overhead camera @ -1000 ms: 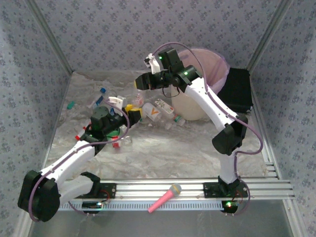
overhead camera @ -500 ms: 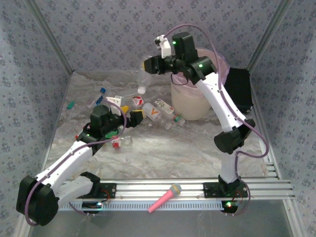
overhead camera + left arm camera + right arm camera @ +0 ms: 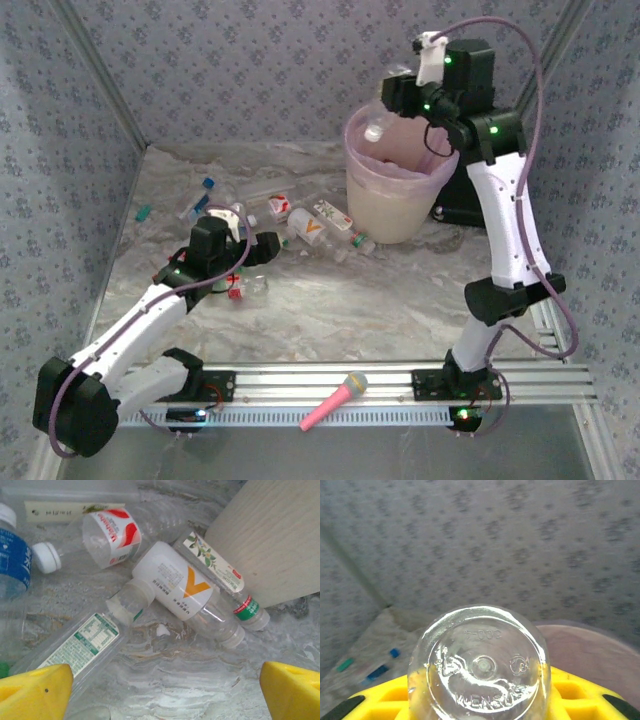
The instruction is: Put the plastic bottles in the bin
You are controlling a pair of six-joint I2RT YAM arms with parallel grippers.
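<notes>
My right gripper [image 3: 393, 98] is raised high over the bin [image 3: 395, 205], a cream bucket with a pink liner, and is shut on a clear plastic bottle [image 3: 376, 127] that hangs above the rim's left side. In the right wrist view the bottle's round base [image 3: 480, 665] sits between the yellow fingers [image 3: 580, 690]. My left gripper [image 3: 262, 245] is low over the table, open with nothing in it [image 3: 165, 695]. Ahead of it lie an orange-label bottle [image 3: 175, 587], a red-label bottle [image 3: 107, 537], a green-cap bottle [image 3: 225, 575] against the bin wall [image 3: 270, 535], and a green-label bottle [image 3: 85, 642].
A pink toy microphone [image 3: 335, 398] lies on the front rail. A black box [image 3: 480, 180] stands behind and right of the bin. More bottles [image 3: 205, 195] and a small teal item [image 3: 143, 211] lie at the table's left back. Patterned walls close the sides and back.
My right arm has carried the clear bottle up from the pile and rightward to above the bin. My left gripper has opened wide and come down over the bottles.
</notes>
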